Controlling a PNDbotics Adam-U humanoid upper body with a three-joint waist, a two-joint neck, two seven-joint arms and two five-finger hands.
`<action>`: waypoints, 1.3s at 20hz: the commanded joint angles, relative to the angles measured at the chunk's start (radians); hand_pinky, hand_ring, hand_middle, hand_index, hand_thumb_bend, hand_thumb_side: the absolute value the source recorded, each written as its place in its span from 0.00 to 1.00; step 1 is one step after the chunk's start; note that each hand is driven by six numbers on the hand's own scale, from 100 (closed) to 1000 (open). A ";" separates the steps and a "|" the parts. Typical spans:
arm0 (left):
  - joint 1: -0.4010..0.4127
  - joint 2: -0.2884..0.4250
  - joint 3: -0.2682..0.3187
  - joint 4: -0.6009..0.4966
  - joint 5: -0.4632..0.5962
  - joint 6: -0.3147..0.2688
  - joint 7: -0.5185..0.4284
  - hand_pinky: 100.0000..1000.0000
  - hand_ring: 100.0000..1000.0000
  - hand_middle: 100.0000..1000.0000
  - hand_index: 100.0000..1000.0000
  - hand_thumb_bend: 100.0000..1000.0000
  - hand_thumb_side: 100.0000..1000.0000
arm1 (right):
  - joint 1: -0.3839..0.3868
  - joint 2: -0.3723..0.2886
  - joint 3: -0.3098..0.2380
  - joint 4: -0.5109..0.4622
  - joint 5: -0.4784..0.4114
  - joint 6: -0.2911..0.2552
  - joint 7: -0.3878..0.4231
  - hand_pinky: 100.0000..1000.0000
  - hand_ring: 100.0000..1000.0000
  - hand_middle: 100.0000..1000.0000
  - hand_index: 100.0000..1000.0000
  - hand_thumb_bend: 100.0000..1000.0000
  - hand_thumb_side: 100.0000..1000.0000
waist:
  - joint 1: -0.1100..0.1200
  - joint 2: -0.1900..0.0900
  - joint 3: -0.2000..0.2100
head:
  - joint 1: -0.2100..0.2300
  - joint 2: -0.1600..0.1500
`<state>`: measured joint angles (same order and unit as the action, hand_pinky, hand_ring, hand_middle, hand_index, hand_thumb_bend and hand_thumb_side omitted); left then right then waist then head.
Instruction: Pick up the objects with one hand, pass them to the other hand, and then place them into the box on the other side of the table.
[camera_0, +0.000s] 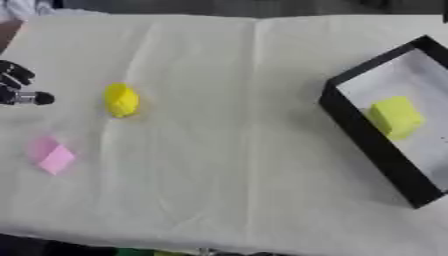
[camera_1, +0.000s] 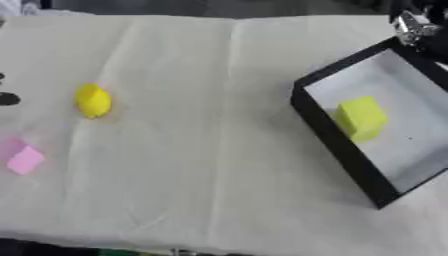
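One yellow block (camera_1: 360, 118) lies inside the black box (camera_1: 337, 137) at the worktop's right edge. A yellow lemon-shaped object (camera_0: 122, 100) and a pink block (camera_0: 55, 157) rest near the left edge. The left hand (camera_0: 17, 85) shows at the left edge, fingers spread, holding nothing. Only the right eye view shows the right hand (camera_1: 420, 25), at the far right corner; finger state cannot be told.

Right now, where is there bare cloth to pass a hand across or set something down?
Widest free patch: the cloth between the yellow object and the black box. Also free: the near strip below the pink object. Crowded: the left edge, where the left hand sits beside both objects. The box floor holds a yellow block.
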<state>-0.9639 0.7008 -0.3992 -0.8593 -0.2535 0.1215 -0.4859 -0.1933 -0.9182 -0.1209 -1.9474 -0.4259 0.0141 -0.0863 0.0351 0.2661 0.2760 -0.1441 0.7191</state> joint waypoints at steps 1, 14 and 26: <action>0.003 0.051 -0.012 -0.074 0.020 0.039 0.012 0.91 0.83 0.75 0.85 0.70 0.47 | -0.007 -0.026 -0.007 -0.005 0.003 0.004 -0.001 1.00 1.00 0.79 1.00 0.00 0.17 | 0.005 -0.016 0.004 | -0.012 -0.002; 0.130 0.067 -0.033 -0.244 0.063 0.167 0.082 0.93 0.84 0.76 0.85 0.73 0.46 | 0.011 -0.039 -0.003 0.006 0.014 0.008 0.007 1.00 1.00 0.80 1.00 0.00 0.18 | 0.031 -0.021 0.020 | -0.094 0.002; 0.220 0.035 0.008 -0.296 0.085 0.224 0.125 0.92 0.82 0.74 0.83 0.69 0.46 | 0.036 -0.053 -0.011 0.015 0.023 0.010 0.001 1.00 1.00 0.80 1.00 0.00 0.18 | 0.056 -0.025 0.037 | -0.107 0.014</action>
<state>-0.7354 0.7131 -0.4160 -1.1446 -0.1766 0.3393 -0.3650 -0.1533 -0.9300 -0.1164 -1.9311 -0.4087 0.0242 -0.0825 0.0928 0.2658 0.3137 -0.2491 0.7291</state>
